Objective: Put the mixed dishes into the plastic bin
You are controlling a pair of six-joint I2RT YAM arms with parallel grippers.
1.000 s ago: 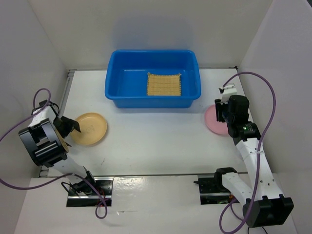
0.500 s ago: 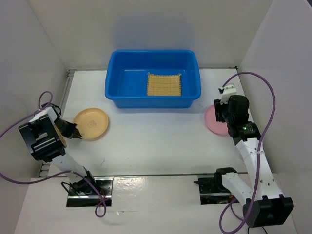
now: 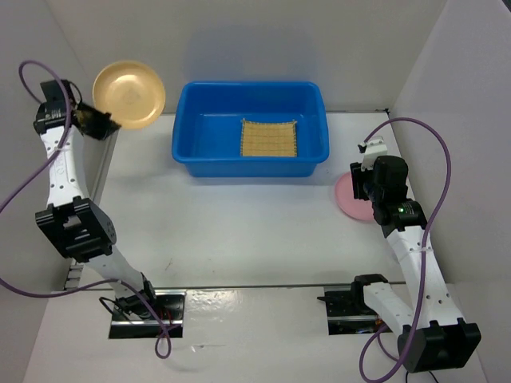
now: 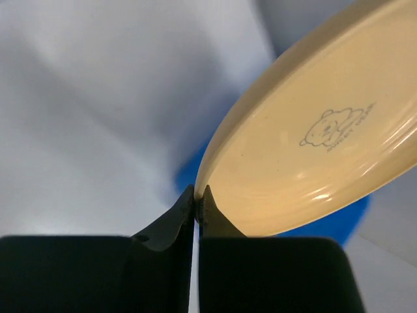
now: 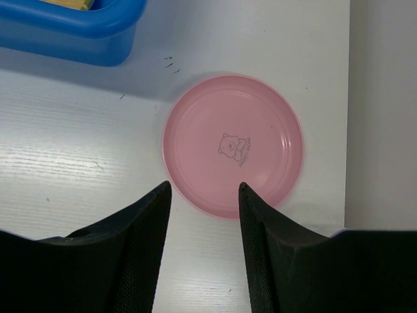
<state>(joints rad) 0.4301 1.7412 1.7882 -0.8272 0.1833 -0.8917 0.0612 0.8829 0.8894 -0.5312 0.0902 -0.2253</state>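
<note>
Left claw [image 4: 197,201] clamped on yellow-tan plate [image 4: 313,150] rim, aloft left of blue bin [image 3: 247,166]; right claw [image 5: 202,189] apart, above pink plate [image 5: 233,143]

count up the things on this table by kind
plates: 2, a round yellow-tan plate and a round pink plate
square tan woven straw mat: 1
large blue rectangular plastic bin: 1
total: 4

The yellow-tan plate [image 4: 313,150] was smooth and glossy, with bright highlights along its inner curve. The pink plate [image 5: 232,143] was smooth with a softer sheen. The blue bin [image 3: 247,167] looked like shiny moulded plastic. The mat [image 3: 269,138] was coarse woven straw. The white table [image 5: 78,150] was matt and faintly streaked.
</note>
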